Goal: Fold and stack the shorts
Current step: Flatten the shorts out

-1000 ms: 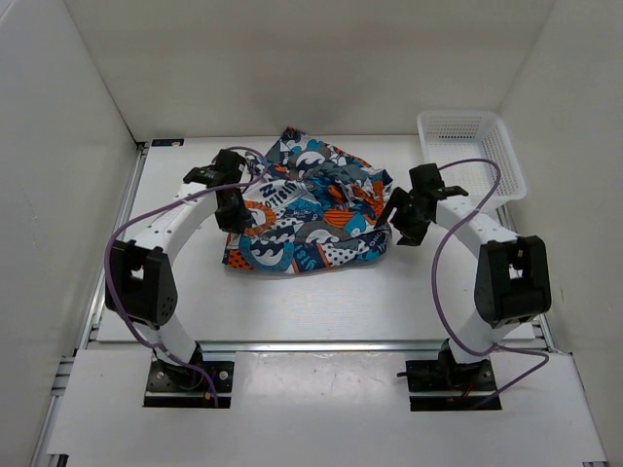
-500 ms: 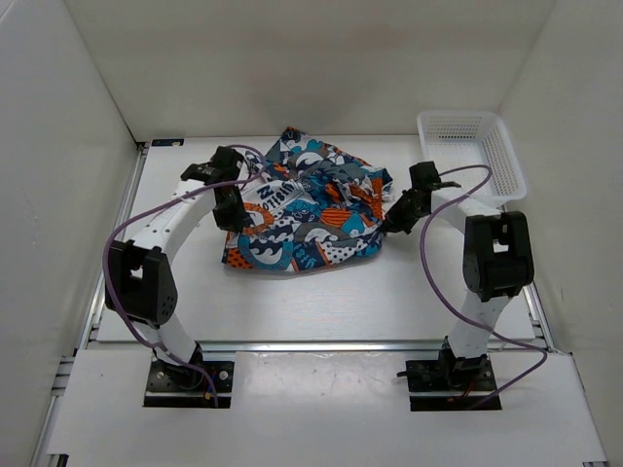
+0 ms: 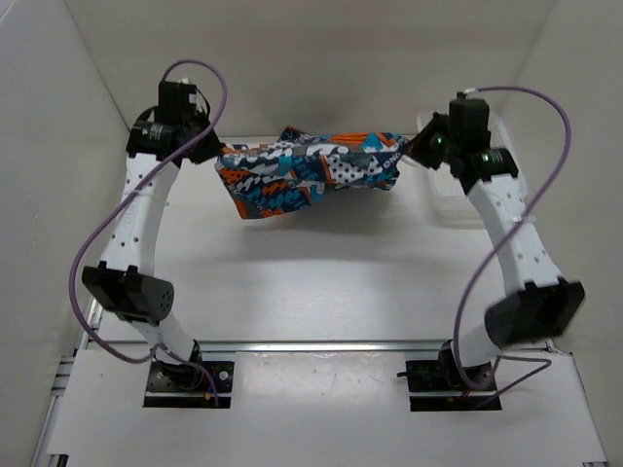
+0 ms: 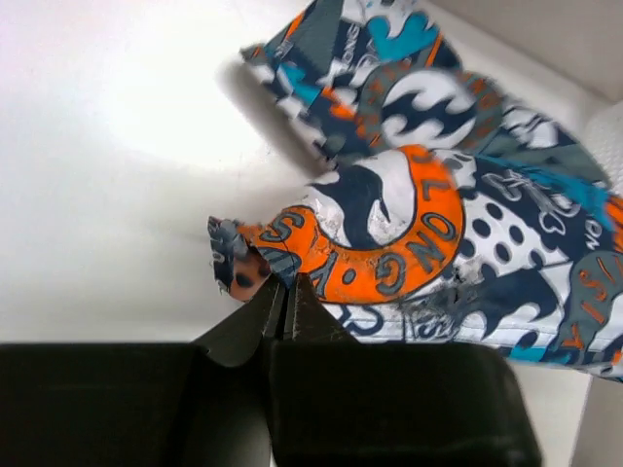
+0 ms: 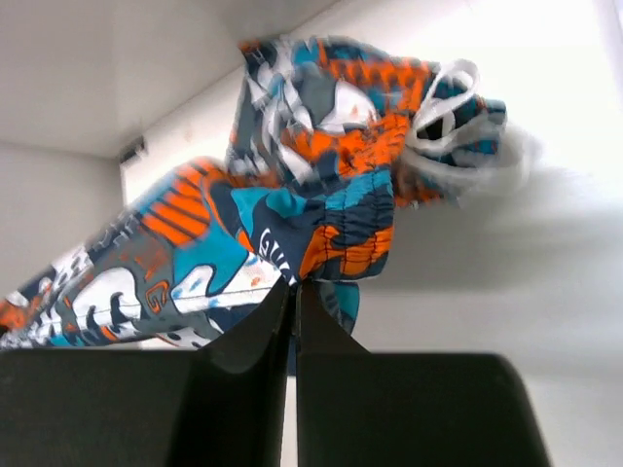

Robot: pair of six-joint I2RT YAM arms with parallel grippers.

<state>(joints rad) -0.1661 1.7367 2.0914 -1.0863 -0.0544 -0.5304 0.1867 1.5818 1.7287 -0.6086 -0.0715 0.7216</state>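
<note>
The left gripper [image 4: 284, 287] was pinched fully closed, its two dark fingers meeting on a frayed, bunched edge of the shorts [image 4: 428, 224], where an orange band with dark lettering curled just above the fingertips. The right gripper [image 5: 294, 284] was likewise clamped tight, its fingers closed on a gathered fold of the same shorts [image 5: 321, 195], with blue and orange cloth puckered directly over the tips and a blurred loop of white cord [image 5: 448, 97] hanging from the bunch further out. From above, the left gripper [image 3: 209, 151] and the right gripper [image 3: 419, 151] were both raised high and set well apart, one on each side of the workspace, and the shorts [image 3: 307, 173] were stretched between them as a roughly level band across the far middle of the scene. The cloth sagged lower toward the left end, where a fuller flap drooped toward the white table [image 3: 311, 282]; whether that flap touched the surface could not be told from any view. In the left wrist view the fabric spread away to the right, its far corner hanging over the pale tabletop. Both white arms reached steeply upward from their bases at the near edge, with a purple cable [image 3: 219, 97] looping off the left wrist and another purple cable [image 3: 545, 107] arching from the right.
</note>
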